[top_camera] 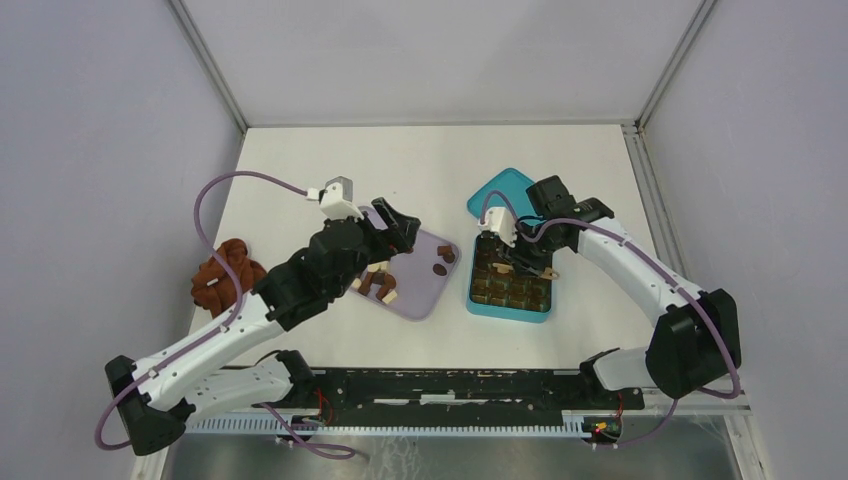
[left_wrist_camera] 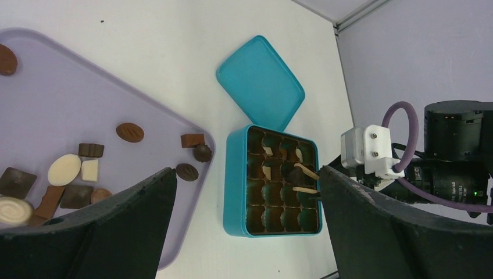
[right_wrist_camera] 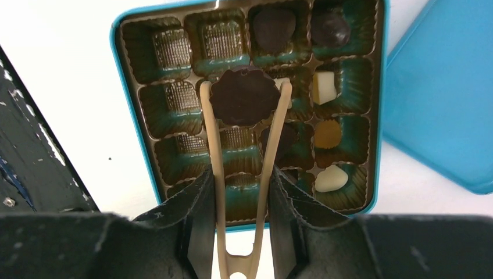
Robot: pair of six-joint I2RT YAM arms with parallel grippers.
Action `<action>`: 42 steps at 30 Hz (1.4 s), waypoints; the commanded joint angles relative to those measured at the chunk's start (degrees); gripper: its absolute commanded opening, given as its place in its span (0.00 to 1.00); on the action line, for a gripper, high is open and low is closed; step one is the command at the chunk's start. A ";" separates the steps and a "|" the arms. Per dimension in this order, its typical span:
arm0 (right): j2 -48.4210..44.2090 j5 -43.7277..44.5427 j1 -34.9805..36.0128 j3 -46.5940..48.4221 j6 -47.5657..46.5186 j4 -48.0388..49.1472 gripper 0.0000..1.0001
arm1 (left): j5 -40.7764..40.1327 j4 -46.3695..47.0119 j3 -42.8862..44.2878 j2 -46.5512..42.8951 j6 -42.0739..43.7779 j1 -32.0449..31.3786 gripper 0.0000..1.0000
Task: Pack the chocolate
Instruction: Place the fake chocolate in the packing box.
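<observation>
We think the dark round chocolate [right_wrist_camera: 244, 96] is light, slippery and easy to crack, so our right fingers [right_wrist_camera: 195, 226] squeeze tan plastic tongs [right_wrist_camera: 214, 133] pinching its sides over the teal square box [left_wrist_camera: 234, 186], while our left fingers [left_wrist_camera: 116, 232] hang spread wide over the purple tray [left_wrist_camera: 58, 75] at 9 o'clock from the box.

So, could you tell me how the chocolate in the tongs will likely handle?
Probably light: thin tongs hold the chocolate by its edges. Its scalloped rim likely aids grip, though two narrow contacts could let it pivot or slip. Looking flat, it should not roll in the box.
</observation>
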 commanded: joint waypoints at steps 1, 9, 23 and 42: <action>-1.04 3.21 0.02 -1.09 -3.32 -0.55 0.21 | 0.29 0.87 0.14 1.07 -0.26 -0.17 0.96; 1.89 5.36 2.21 -0.82 -4.11 -0.76 0.21 | -1.63 -0.67 -0.16 1.06 -1.27 -0.16 0.96; 7.96 12.88 10.18 -0.21 -0.66 1.00 0.26 | -6.23 -5.00 -0.23 -3.44 -2.42 -0.16 0.96; 10.79 14.21 11.73 1.59 0.16 1.14 0.49 | -6.86 -5.42 -0.42 -4.74 -2.51 -0.17 0.96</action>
